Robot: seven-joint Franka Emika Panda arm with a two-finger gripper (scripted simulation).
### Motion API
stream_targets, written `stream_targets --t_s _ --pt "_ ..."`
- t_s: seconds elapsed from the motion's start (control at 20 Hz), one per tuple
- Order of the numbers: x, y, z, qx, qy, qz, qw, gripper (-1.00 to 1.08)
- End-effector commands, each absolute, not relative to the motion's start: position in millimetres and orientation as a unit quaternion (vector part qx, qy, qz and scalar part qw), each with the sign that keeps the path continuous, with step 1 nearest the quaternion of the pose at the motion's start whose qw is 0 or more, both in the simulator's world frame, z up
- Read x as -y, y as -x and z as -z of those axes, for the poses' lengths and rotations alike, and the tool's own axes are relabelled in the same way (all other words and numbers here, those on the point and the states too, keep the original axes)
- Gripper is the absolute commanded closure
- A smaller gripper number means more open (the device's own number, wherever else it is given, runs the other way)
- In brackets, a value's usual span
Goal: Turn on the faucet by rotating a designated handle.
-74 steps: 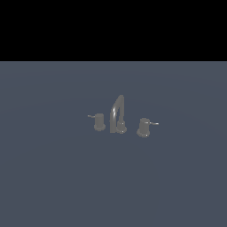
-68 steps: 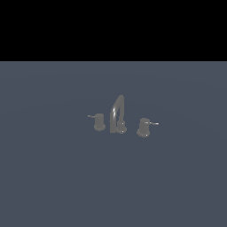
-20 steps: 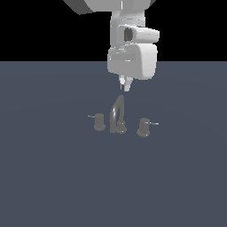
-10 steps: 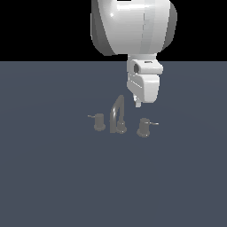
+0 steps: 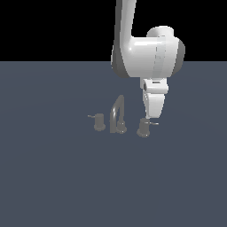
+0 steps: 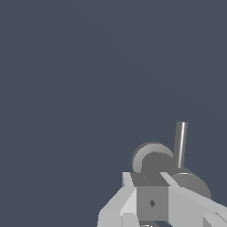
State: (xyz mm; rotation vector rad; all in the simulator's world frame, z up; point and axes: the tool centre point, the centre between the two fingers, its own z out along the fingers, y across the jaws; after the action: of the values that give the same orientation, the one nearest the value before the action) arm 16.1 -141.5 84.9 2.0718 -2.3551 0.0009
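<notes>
Exterior view: white arm (image 5: 146, 53) reaching down from above onto a dark grey floor (image 5: 53, 177).
Faucet: small grey set near mid-floor; arched spout (image 5: 117, 116) in the middle, left valve (image 5: 99, 121) on the exterior view's left with lever pointing leftward.
Handle: stubby valve (image 5: 143, 127) on the exterior view's right of the spout, thin lever (image 5: 153, 123) pointing rightward.
Gripper: tip (image 5: 150, 117) hanging just above the handle, close to the lever's root; contact cannot be told.
Wrist view: valve top (image 6: 153, 160) and pale lever (image 6: 179, 144) just beyond the fingers (image 6: 128, 195).
Jaws: apart or together cannot be told, perhaps slightly parted; nothing visibly clamped.
</notes>
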Motion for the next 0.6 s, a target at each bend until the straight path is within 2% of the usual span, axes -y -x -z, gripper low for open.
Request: stream_targets --t_s 0.0,0.55 --pt "151 -19 -75 0.766 -0.643 -0.001 0.002 1.08" --pt "163 -21 -64 0.784 -0.621 0.0 0.0 1.08"
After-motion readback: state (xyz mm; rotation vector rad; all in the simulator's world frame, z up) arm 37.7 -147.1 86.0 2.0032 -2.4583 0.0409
